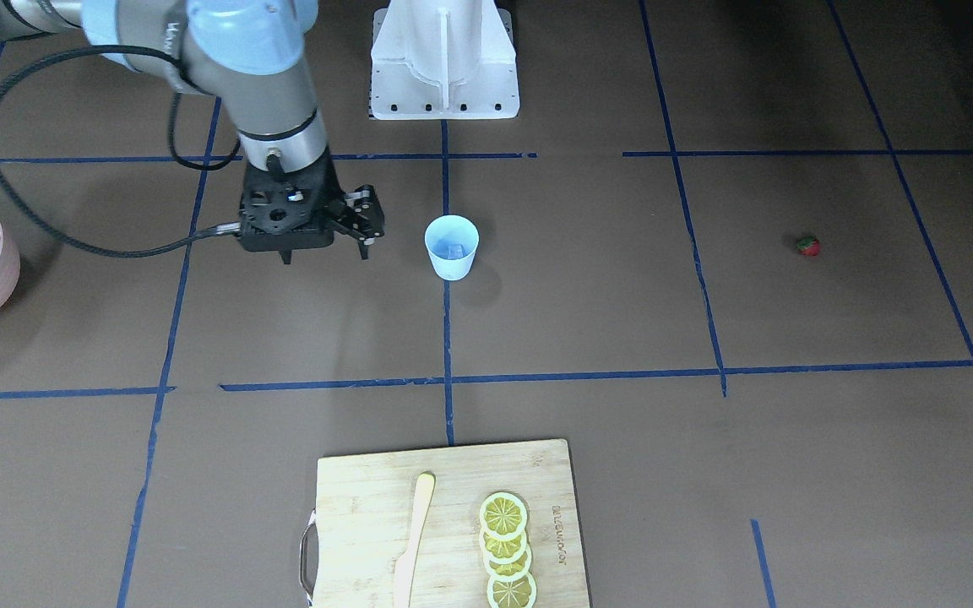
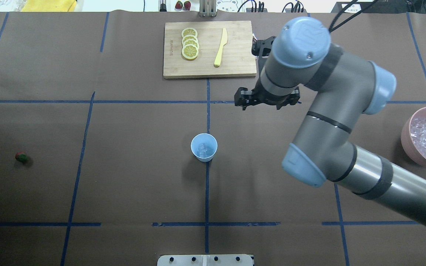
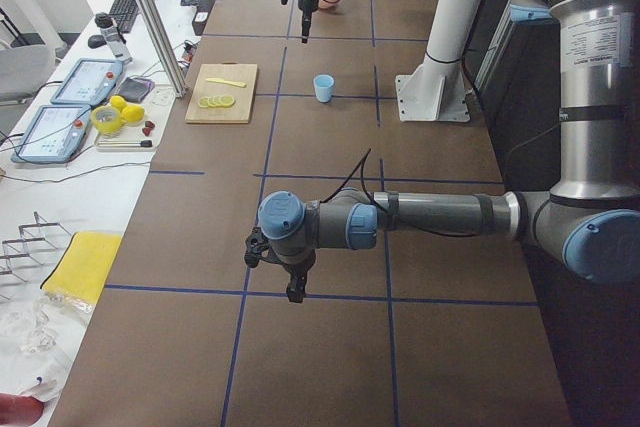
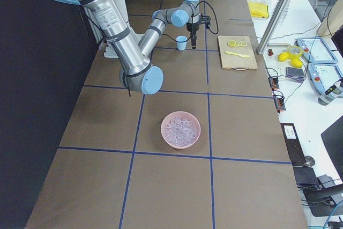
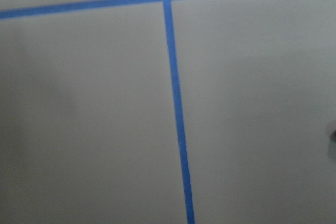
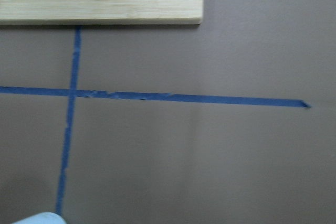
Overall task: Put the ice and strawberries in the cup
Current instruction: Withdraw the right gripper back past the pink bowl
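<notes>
The pale blue cup (image 1: 451,247) stands upright at the table's middle, with one clear ice cube (image 2: 202,148) inside it. My right gripper (image 1: 325,253) is open and empty, hovering above the table beside the cup and apart from it. More ice fills the pink bowl (image 2: 408,127) at my far right. The tiny red strawberry (image 2: 22,157) lies alone at my far left. My left gripper (image 3: 285,279) shows only in the exterior left view, well above bare table. I cannot tell if it is open or shut.
A wooden cutting board (image 1: 368,498) with lemon slices (image 1: 506,540) and a yellow knife (image 1: 415,540) lies at the far edge. The white robot base (image 1: 444,67) stands on the near side of the cup. Blue tape lines cross the brown table.
</notes>
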Motion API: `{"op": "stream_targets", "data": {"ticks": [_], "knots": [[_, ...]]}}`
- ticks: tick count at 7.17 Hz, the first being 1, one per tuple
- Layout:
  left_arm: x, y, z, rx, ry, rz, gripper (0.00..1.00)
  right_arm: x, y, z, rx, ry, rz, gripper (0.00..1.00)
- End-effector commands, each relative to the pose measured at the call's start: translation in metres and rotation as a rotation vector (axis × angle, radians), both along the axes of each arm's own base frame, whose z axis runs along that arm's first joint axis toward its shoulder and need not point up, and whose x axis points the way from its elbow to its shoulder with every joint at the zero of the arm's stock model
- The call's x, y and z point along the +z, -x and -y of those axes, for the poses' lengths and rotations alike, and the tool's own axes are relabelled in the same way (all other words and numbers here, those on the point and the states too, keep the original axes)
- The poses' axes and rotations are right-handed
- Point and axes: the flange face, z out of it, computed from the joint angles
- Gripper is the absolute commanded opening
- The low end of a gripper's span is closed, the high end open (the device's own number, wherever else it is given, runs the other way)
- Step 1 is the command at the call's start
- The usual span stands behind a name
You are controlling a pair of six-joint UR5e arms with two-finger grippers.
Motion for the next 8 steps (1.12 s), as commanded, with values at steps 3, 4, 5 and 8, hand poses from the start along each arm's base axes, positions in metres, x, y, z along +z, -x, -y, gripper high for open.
{"op": "stream_targets", "data": {"ticks": [3, 4, 5, 8], "knots": [[-0.028, -0.002, 0.028, -0.001, -0.112, -0.002, 1.00, 0.184, -0.237, 0.048, -0.235, -0.107, -0.070, 0.99], [-0.029, -0.002, 0.029, -0.001, -0.123, -0.004, 1.00, 0.231, -0.304, 0.040, -0.283, -0.144, -0.066, 0.99], [-0.031, -0.002, 0.030, -0.001, -0.128, -0.004, 1.00, 0.279, -0.361, 0.018, -0.306, -0.152, -0.069, 0.99], [-0.044, -0.003, 0.039, 0.002, -0.169, -0.013, 1.00, 0.389, -0.454, -0.055, -0.238, -0.009, -0.082, 0.99]]}}
